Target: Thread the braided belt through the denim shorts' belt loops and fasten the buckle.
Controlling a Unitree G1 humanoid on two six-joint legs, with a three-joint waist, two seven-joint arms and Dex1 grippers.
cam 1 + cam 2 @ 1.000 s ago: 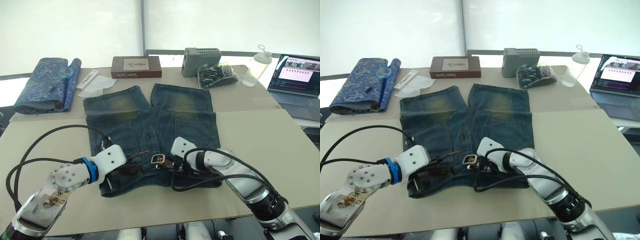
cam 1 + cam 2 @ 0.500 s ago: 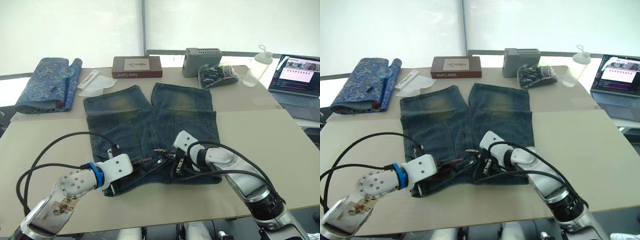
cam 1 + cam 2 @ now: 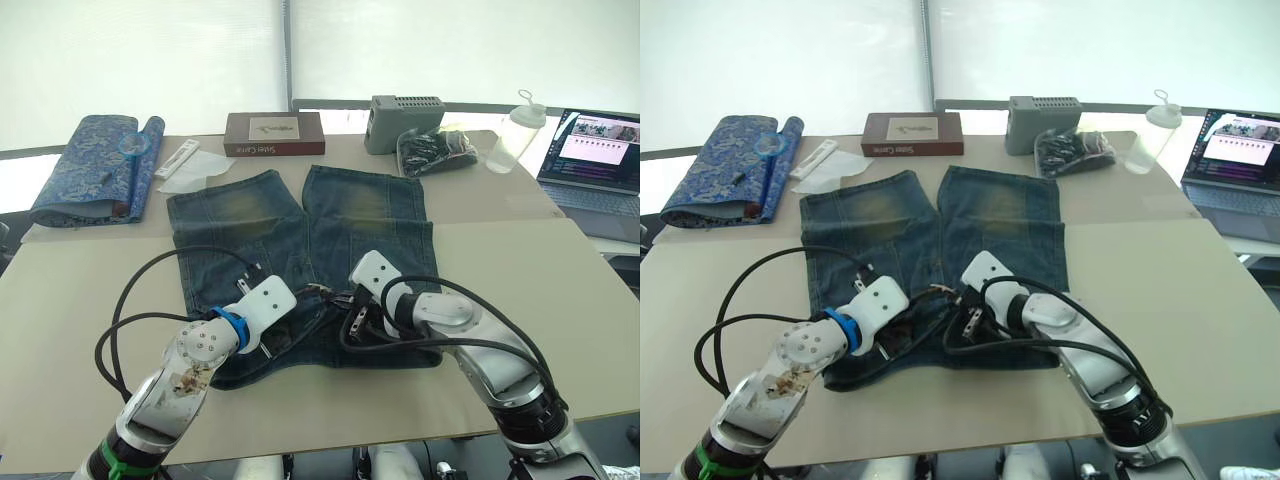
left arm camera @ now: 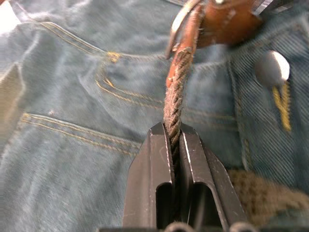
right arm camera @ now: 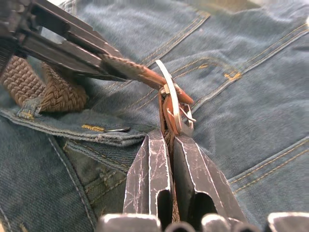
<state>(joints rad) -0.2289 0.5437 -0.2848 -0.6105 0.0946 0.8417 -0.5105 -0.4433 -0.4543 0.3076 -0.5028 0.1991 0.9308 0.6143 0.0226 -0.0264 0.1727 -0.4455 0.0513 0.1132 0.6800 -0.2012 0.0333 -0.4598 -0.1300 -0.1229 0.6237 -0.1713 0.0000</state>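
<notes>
The denim shorts (image 3: 300, 235) lie flat on the table, waistband toward me. My left gripper (image 4: 174, 131) is shut on the braided belt (image 4: 175, 92) just behind its brown leather tip. That tip reaches into the silver buckle (image 5: 170, 99). My right gripper (image 5: 166, 137) is shut on the leather strap right behind the buckle and holds it a little above the fly. The two grippers meet over the middle of the waistband (image 3: 325, 298). More braided belt (image 5: 46, 87) emerges from the waistband near a belt loop (image 5: 29, 107). The shorts' metal button (image 4: 270, 67) lies beside the buckle.
At the far left lies a blue patterned folded cloth (image 3: 95, 165), with white paper (image 3: 195, 170) beside it. Along the back stand a brown box (image 3: 273, 133), a grey box (image 3: 405, 118), a black bag (image 3: 435, 150) and a plastic bottle (image 3: 515, 130). A laptop (image 3: 595, 150) sits far right.
My left gripper has carried the belt tip to the right, up to the buckle. My right gripper has lifted the buckle and shifted slightly away from the table's near edge.
</notes>
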